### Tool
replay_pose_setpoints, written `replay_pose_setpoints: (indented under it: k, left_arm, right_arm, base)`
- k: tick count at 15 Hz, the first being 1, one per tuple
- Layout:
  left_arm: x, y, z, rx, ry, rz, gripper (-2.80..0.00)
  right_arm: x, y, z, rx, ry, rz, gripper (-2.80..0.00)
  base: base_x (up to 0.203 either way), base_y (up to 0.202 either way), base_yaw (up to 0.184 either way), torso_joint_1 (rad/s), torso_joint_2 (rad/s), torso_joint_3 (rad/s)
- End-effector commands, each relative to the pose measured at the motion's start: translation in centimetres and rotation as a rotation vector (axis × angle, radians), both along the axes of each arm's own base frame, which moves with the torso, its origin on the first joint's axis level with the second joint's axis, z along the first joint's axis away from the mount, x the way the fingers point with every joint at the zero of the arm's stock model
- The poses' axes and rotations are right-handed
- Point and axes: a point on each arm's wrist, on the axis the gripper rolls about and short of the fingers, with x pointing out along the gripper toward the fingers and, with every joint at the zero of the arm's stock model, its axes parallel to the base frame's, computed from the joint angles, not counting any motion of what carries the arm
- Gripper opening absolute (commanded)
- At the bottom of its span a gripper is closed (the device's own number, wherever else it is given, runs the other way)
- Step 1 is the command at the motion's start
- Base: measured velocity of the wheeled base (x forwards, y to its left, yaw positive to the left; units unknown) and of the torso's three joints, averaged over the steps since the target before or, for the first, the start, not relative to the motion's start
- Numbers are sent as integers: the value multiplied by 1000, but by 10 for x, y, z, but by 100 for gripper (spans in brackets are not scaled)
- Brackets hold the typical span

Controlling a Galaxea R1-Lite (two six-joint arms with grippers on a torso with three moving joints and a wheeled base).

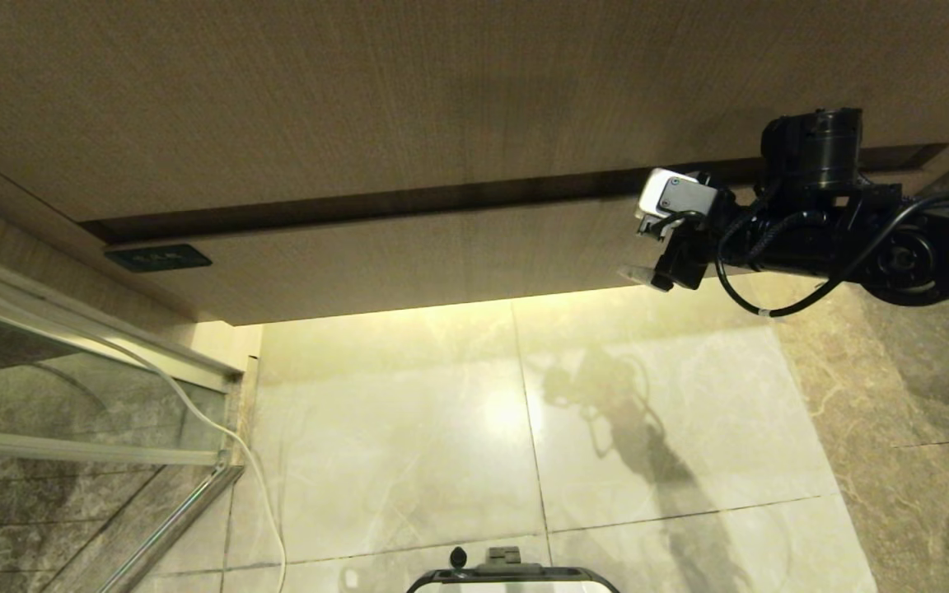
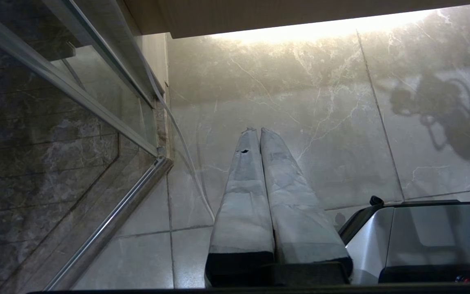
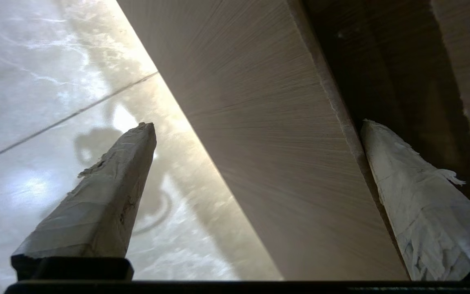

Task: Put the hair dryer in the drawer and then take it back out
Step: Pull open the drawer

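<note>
The drawer [image 1: 400, 255] is a wide, light wood-grain front, pushed in flush under the taller wood panel [image 1: 359, 99]; a dark gap separates the two. My right gripper [image 1: 649, 247] is at the drawer's right end, open wide. In the right wrist view the right gripper [image 3: 256, 123] straddles the drawer front [image 3: 267, 163]. One taped finger [image 3: 422, 212] sits in the dark gap above the front's top edge, the other finger [image 3: 96, 212] hangs below it over the floor. Nothing is held. The hair dryer is out of view. My left gripper [image 2: 258, 130] is parked, shut, over the floor.
A glass shower screen with a metal frame [image 1: 71, 412] stands at the left, and a white cable [image 1: 219, 436] runs down along it. A small dark plate [image 1: 158, 258] sits at the drawer's left end. Glossy marble tiles [image 1: 409, 428] lie below, with my base [image 1: 511, 576] at the near edge.
</note>
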Motion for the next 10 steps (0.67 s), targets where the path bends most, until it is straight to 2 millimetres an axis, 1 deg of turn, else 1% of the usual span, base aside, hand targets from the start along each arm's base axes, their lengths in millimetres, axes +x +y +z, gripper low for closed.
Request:
replay_pose_setpoints:
  k: [1,7,8,10]
  left_arm:
    - [0,0,0,0,2,0,-280]
    - [0,0,0,0,1,0,-280]
    - [0,0,0,0,1,0,-280]
    - [0,0,0,0,1,0,-280]
  right_arm:
    - [-7,-4,3,11,45,-44,0]
    - [-36,-12,-7,19,131,-61,0]
    - [-44,-14,-6,16,156,-65,0]
    - [-57,-18,2,13,172,-67,0]
  base:
    - [0,0,0,0,0,0]
    - [0,0,0,0,0,0]
    - [0,0,0,0,0,0]
    - [0,0,0,0,0,0]
